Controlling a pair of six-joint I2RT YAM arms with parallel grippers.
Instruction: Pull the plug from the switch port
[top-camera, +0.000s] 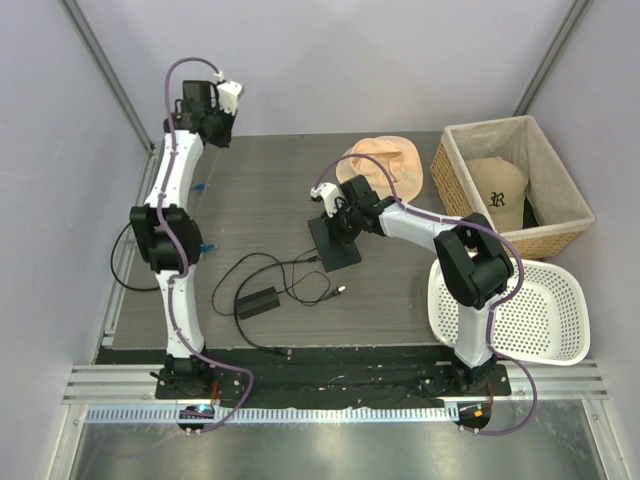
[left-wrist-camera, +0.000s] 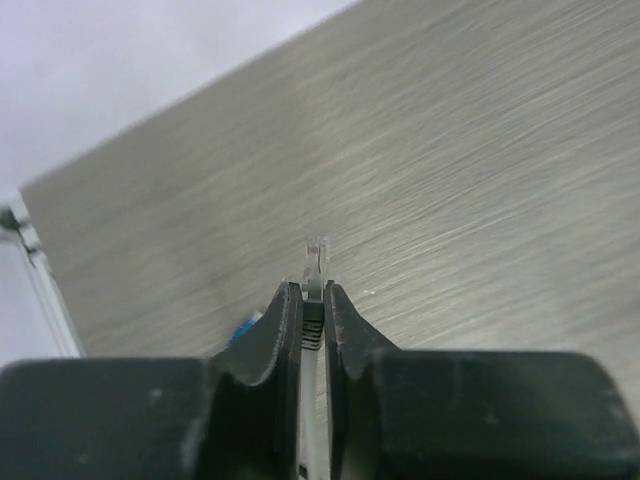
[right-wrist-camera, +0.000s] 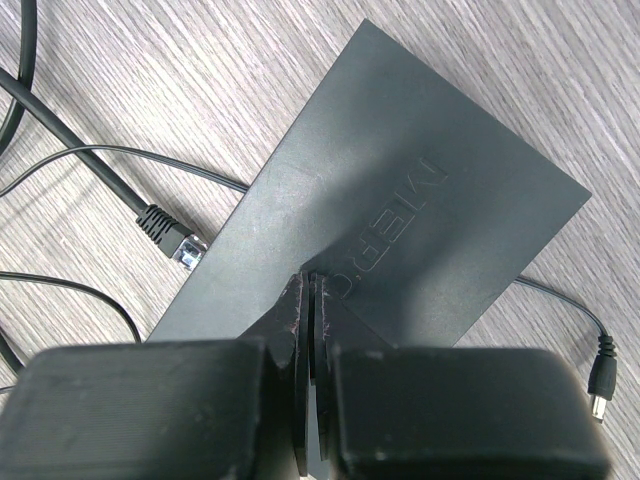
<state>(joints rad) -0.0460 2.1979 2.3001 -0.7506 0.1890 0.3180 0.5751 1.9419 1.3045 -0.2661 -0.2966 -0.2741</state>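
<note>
**Top and wrist views, with the network switch (top-camera: 335, 243) as landmark.** Your left gripper (left-wrist-camera: 315, 290) has its fingers (left-wrist-camera: 285, 320) drawn almost together on the clear plug (left-wrist-camera: 316, 258), whose tip stands out beyond them. A short piece of blue cable (left-wrist-camera: 243, 330) shows beside one finger. This arm reaches to the far-left corner of the table (top-camera: 270, 190), so you hold the plug above the tabletop, well apart from the switch and free of it. Your right gripper (right-wrist-camera: 312, 285) is fully closed with nothing between its fingers, and their tips are set on the switch's top face. The switch's sockets cannot be made out in any view. In the top view, a black lead's clear-tipped connector (right-wrist-camera: 178, 240) lies just beside the switch's left edge, and a white-tipped plug (right-wrist-camera: 600, 385) lies near its near end. The adapter brick (top-camera: 257, 300) lies left of the switch and nearer you. A peach hat (top-camera: 385, 158) lies just beyond the switch.
</note>
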